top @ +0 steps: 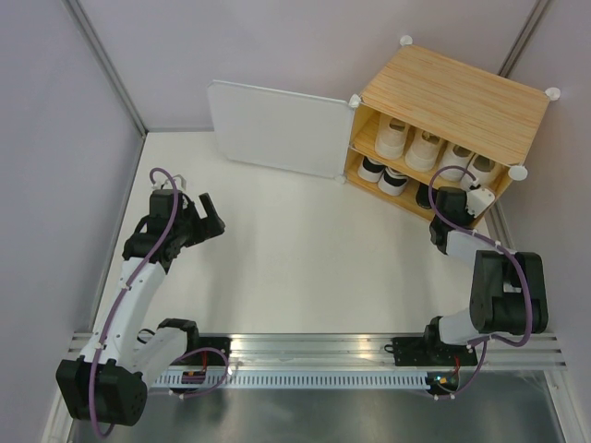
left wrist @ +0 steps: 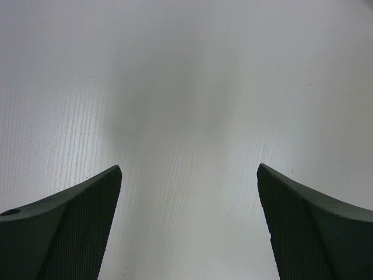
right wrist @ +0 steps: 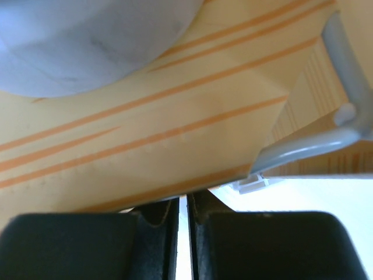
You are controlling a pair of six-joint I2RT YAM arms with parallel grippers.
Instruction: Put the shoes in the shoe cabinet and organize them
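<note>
Top external view: boxy shoe cabinet point(top: 452, 92) with wood-grain top, at far right, frosted white door point(top: 277, 129) swung open. Rounded white shoes point(top: 425, 148) on upper shelf, black-trimmed pair point(top: 383, 175) below. Right gripper point(top: 443, 198) at lower shelf's front edge, pressed nearly together, empty. Left gripper point(top: 211, 214) spread wide over matte white tabletop point(top: 305, 249), well apart from cabinet.

Nothing legible is showing in any view. The shoe cabinet point(top: 452, 92) and the shoes point(top: 427, 148) are appearing without readable lettering, brand marks or numbers, and the counter point(top: 295, 249) is showing none either.
</note>
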